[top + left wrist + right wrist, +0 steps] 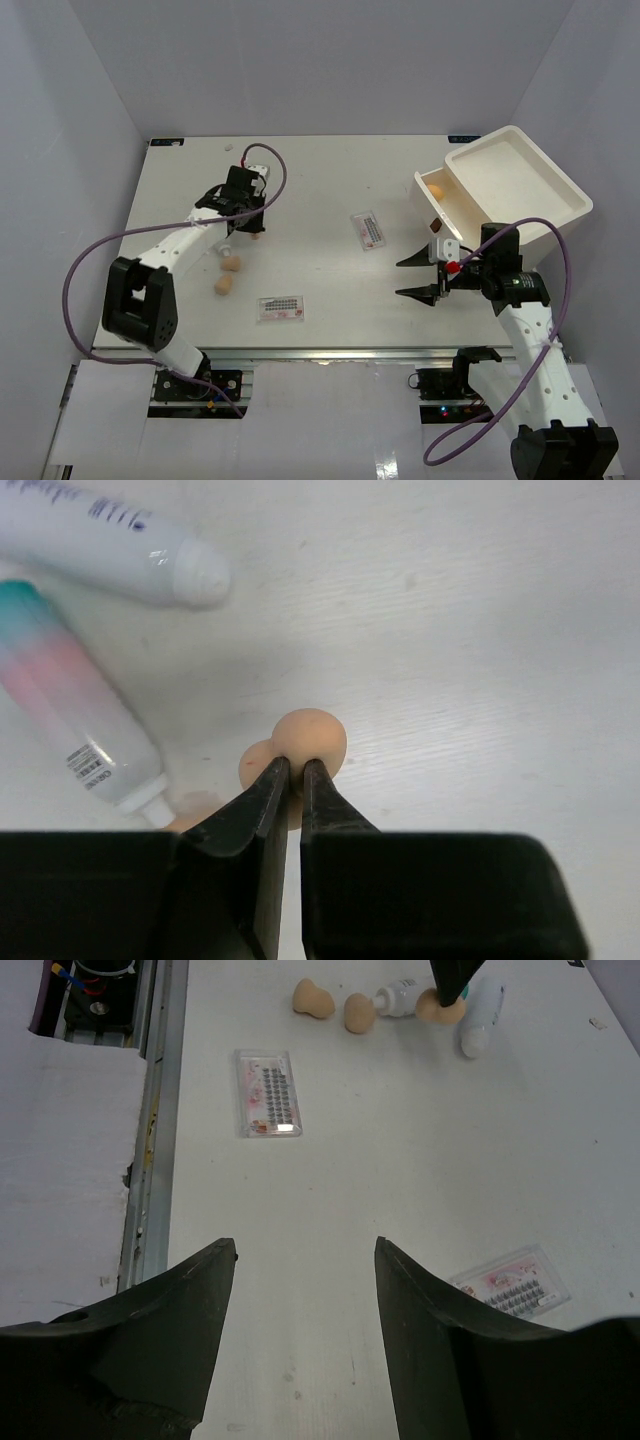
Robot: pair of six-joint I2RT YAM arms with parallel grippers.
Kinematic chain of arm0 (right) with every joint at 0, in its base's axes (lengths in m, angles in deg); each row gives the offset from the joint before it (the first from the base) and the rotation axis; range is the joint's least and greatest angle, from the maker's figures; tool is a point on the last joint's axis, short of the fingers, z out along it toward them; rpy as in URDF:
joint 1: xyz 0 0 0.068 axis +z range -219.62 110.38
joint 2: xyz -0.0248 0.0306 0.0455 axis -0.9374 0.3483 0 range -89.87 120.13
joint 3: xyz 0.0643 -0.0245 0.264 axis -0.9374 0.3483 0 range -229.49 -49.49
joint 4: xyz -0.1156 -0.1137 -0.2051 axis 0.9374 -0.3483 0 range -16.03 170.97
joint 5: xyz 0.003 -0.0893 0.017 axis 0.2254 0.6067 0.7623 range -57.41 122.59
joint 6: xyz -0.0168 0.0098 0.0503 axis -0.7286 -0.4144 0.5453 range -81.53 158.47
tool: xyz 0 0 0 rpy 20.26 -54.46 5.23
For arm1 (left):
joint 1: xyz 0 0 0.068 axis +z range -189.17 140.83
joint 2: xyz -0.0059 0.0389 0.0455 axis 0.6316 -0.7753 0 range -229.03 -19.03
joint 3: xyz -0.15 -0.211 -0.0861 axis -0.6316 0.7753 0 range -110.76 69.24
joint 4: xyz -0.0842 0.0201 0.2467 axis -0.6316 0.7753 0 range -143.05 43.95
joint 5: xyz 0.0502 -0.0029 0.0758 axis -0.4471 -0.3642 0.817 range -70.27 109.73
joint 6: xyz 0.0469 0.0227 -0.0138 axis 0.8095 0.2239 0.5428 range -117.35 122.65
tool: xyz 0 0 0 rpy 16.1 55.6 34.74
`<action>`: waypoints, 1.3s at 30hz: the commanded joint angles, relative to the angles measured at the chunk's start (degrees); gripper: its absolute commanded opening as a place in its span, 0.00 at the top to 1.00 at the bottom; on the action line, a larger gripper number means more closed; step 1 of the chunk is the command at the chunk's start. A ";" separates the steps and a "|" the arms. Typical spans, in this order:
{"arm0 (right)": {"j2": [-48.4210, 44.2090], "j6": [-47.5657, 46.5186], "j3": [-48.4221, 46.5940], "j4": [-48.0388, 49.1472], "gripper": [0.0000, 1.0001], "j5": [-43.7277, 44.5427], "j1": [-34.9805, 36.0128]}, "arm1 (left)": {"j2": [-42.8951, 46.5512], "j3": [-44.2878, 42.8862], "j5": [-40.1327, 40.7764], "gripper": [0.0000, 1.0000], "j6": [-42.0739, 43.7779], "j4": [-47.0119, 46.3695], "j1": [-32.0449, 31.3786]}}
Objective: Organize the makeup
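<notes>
Grey walls box in a plain white table [330, 170], pretty bare setup; the left gripper [296, 770] is clamped on a tan sponge [312, 738] over on the left of the table, jaws nearly meeting, so the foam is squashed thin between them; can't tell if the sponge is lifted or resting on the surface. My guess is it weighs next to nothing and is super squishy, not fragile at all, so a pinch across the narrow waist looks right; grab a fat end and I'd expect it to pop out. Just beside it lie a white tube [110, 545] and a pink tube [75, 720] fading to teal at one end; both look slick and ready to roll, so I'd take them across the middle of the body. Two more sponges [232, 263] sit nearer the front edge; two flat clear packets [368, 229] lie well apart mid-table, thin and probably a pain to get under. The right gripper [420, 277] hangs spread wide with nothing in it, near the white bin [520, 185]. Something tan sits in the bin's far corner, too small to name; from above the tubes are mostly hidden under the left arm, and their print is unreadable.
</notes>
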 commanded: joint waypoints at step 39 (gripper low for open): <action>-0.53 39.70 -34.26 11.80 0.54 47.51 -3.98 | -31.58 -47.76 -36.48 0.96 -37.68 -41.78 -30.70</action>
